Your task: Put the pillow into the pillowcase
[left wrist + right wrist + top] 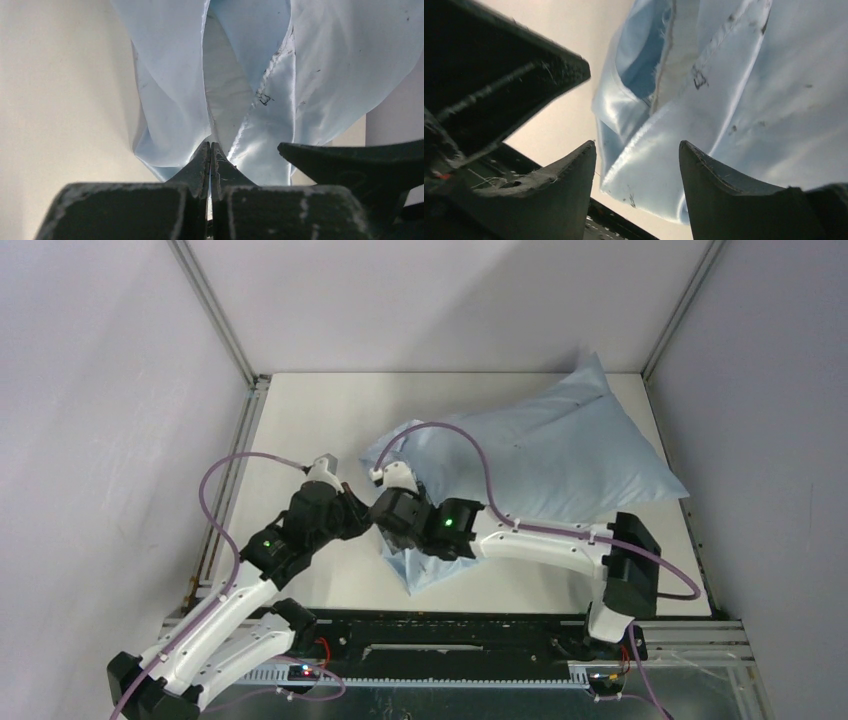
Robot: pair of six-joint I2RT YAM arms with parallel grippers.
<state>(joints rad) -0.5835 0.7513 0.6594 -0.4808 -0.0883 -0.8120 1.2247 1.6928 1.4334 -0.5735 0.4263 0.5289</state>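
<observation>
Both arms reach in together near the middle of the surface, wrists almost touching. The pillowcase lies plump and full across the far right of the surface, one corner poking up against the back wall. Its loose, rumpled end trails toward the near edge, right where the two tools meet.

The left tool is clenched tight, fingers pressed flat together. Their tips sit right at the lower edge of the blue cloth. Whether a sliver of hem is pinched between them, I cannot tell from here.

The right tool is released, its two dark fingers spread wide. A glossy fold of the pillowcase sits in the gap just past the tips, with neither finger pressing on it. In the left wrist view, one of those right fingers juts in from the right, just beside the clenched left tool.

And the pillow? It shows as a pale, greyish-white strip between the parted blue folds, inside the mouth of the pillowcase. The rest of it is hidden under the blue fabric. Tiny dark specks dot the cloth, and a small dark scribble marks the seam.
</observation>
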